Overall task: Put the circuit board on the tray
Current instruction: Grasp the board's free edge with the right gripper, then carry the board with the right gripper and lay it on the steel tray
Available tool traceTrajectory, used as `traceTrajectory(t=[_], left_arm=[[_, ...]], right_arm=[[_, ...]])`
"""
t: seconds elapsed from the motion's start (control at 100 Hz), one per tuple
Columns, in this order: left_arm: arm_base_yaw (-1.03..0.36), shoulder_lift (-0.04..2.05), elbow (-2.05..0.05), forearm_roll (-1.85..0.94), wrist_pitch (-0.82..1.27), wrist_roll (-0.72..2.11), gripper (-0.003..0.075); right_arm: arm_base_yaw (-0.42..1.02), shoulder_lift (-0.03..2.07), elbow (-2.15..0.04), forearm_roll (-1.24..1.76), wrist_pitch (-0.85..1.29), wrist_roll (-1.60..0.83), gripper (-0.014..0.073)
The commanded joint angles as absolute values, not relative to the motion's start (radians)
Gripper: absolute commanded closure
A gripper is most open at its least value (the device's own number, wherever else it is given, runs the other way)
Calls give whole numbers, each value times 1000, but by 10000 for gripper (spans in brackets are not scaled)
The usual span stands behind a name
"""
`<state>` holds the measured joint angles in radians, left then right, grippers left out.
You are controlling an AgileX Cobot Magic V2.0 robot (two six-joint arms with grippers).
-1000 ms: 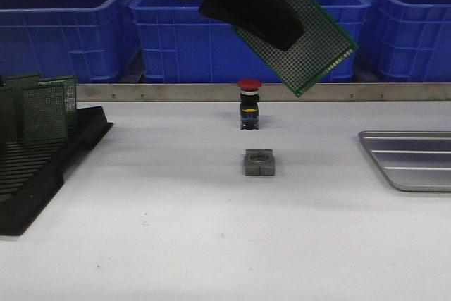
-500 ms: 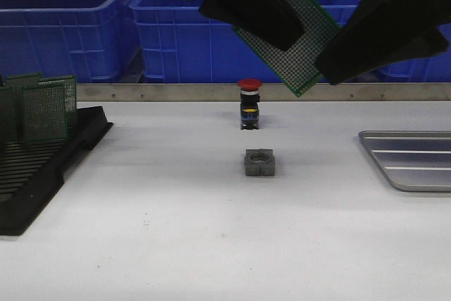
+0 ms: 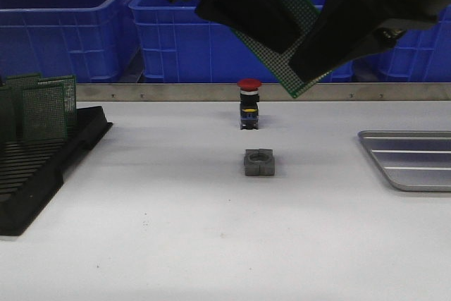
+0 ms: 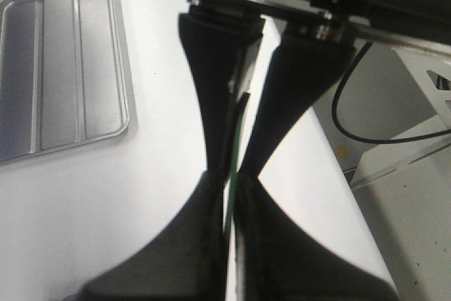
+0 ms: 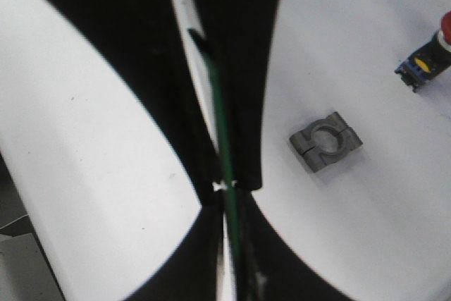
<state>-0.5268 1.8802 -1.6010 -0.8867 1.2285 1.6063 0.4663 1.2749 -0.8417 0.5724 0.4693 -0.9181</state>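
Right gripper (image 3: pixel 299 68) has closed onto the board (image 3: pixel 299 6) the left gripper (image 3: pixel 278 37) holds top centre; confirm its pinch before the left lets go.

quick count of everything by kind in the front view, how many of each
circuit boards: 5, one held up in the air, four in the rack
blue crates: 3
rack: 1
tray: 1
red push button: 1
grey block: 1
grippers: 2, left, right
total: 14

tray (image 3: pixel 412 163) cut off at right edge
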Motion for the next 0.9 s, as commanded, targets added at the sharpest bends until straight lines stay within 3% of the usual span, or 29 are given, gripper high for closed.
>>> traceTrajectory(t=[0.0, 0.09, 0.31, 0.4, 0.71, 0.89], left_arm=[[-533, 1836, -1629, -973, 1240, 1574, 734], [-533, 1836, -1629, -973, 1243, 1579, 659], [-527, 1836, -1635, -969, 1234, 1580, 258], [-514, 1836, -1647, -967, 1234, 1580, 159], [-487, 1836, -1659, -964, 1215, 1580, 142], [-485, 1836, -1659, -964, 1209, 1580, 142]], right_arm=[[466, 1253, -876, 618, 405, -902, 711], [466, 1253, -876, 622, 407, -901, 715], [434, 1253, -875, 644, 472, -857, 715], [365, 1263, -873, 644, 526, -772, 715], [14, 1438, -892, 701, 625, -733, 715], [-76, 1650, -988, 713, 658, -734, 715]])
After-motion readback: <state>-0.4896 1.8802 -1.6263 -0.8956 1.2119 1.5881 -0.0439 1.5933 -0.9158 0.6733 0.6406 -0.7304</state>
